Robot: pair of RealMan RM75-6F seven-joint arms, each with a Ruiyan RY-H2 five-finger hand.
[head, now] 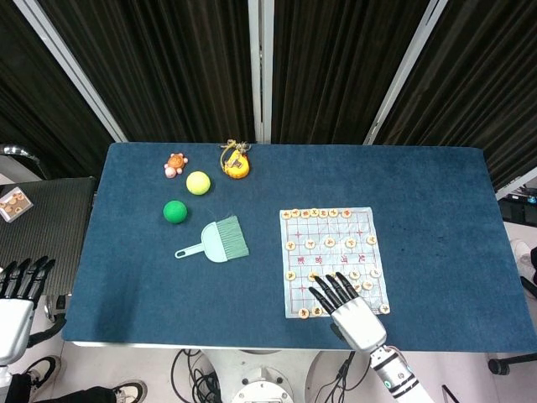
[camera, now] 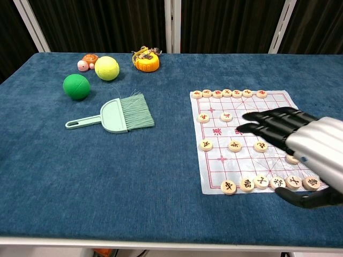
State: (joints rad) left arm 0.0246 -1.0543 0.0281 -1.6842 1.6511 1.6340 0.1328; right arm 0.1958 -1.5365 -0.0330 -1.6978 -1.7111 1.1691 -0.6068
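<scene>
A white Chinese chess sheet (head: 329, 228) (camera: 230, 110) lies on the right half of the blue table, with several round wooden pieces (head: 291, 246) (camera: 206, 144) on it. My right hand (head: 351, 311) (camera: 303, 144) hovers flat over the sheet's near part, fingers spread and pointing away from me, holding nothing. It hides some pieces at the near right. My left hand (head: 13, 298) hangs off the table's left near corner, fingers apart and empty; the chest view does not show it.
On the left half lie a mint hand brush (head: 220, 240) (camera: 118, 115), a green ball (head: 174, 211) (camera: 76, 86), a yellow ball (head: 198, 182) (camera: 107, 68), a small turtle toy (head: 174, 164) (camera: 86, 61) and an orange toy (head: 236, 161) (camera: 146, 60). Dark curtains stand behind the table.
</scene>
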